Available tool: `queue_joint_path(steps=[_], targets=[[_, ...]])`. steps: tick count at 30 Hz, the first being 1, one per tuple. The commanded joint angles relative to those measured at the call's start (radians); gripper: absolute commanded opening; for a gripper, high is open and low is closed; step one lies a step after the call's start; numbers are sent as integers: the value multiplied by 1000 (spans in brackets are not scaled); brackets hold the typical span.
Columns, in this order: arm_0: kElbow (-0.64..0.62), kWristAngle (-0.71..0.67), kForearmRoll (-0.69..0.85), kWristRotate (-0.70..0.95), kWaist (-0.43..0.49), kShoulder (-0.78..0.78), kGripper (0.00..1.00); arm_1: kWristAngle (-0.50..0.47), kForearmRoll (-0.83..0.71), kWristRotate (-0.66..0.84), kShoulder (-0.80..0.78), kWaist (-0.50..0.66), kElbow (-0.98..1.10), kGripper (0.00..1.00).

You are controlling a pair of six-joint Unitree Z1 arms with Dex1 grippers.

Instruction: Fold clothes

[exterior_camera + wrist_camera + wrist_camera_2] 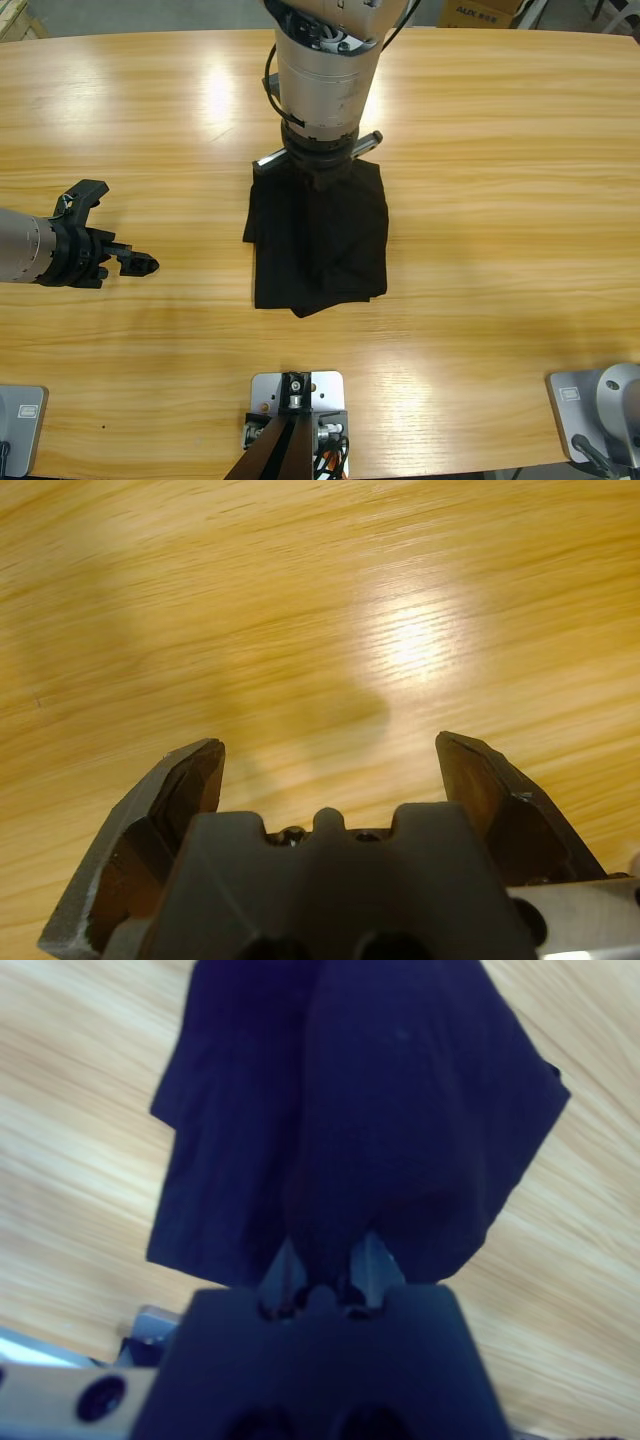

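Observation:
The clothes are one black shirt (pixel 320 240), lying folded into a rough rectangle at the table's middle. My right arm comes down from the top, and my right gripper (pixel 322 180) is shut on the shirt's far edge. In the right wrist view the black fabric (pixel 400 1110) rises in a ridge from between the jaws of my right gripper (pixel 328 1260), and the rest spreads flat on the wood. At the table's left side my left gripper (pixel 120 230) is open over bare wood, well apart from the shirt. Between the spread jaws of my left gripper (pixel 328 748) in its wrist view there is only wood grain.
The long wooden table (pixel 500 200) has bare wood to the left and right of the shirt and in front of it. A cardboard box (pixel 480 12) stands beyond the far edge at the top right.

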Motion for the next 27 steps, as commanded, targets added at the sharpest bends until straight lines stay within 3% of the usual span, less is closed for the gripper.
queue_joint_path(steps=[1, 3, 4, 5, 6, 8, 12, 16, 17, 18, 19, 21, 24, 27], targets=[[34, -1, 1, -13, -10, -2, 839, 61, 3, 6, 82, -1, -42, 0], [33, -1, 1, -13, -10, 2, 844, 98, 1, 8, 87, -1, -61, 776], [33, -1, -1, -13, -10, 4, 844, 117, 0, 8, 91, 0, -69, 915], [33, -1, -2, -13, -11, 5, 844, 125, -2, 8, 91, 3, -75, 990], [33, -1, -2, -13, -11, 7, 844, 142, -11, 6, 90, 4, -79, 996], [33, -1, -2, -13, -14, 10, 844, 174, -31, 2, 85, 6, -88, 975], [41, -1, -2, -13, -17, 16, 849, 254, -63, -13, 80, 6, -101, 817], [39, 0, -12, -11, -19, 13, 844, 264, -83, -29, -8, 6, -80, 789], [34, -1, -24, -11, -21, 5, 840, 261, -87, -43, -45, 3, -63, 594], [19, -1, -28, -11, -26, -8, 839, 245, -86, -51, -84, -4, -47, 228], [-6, -1, -28, -13, -35, -25, 834, 209, -86, -52, -123, -10, -21, 0], [-72, -12, -28, -22, -58, -57, 817, 151, -99, -67, -202, -29, 63, 0], [-196, -107, -19, -56, -93, -44, 611, 163, -204, -103, -327, -114, 276, 0], [-302, -123, -8, -114, -172, 27, 195, 267, -349, -173, -444, -251, 504, 0]])
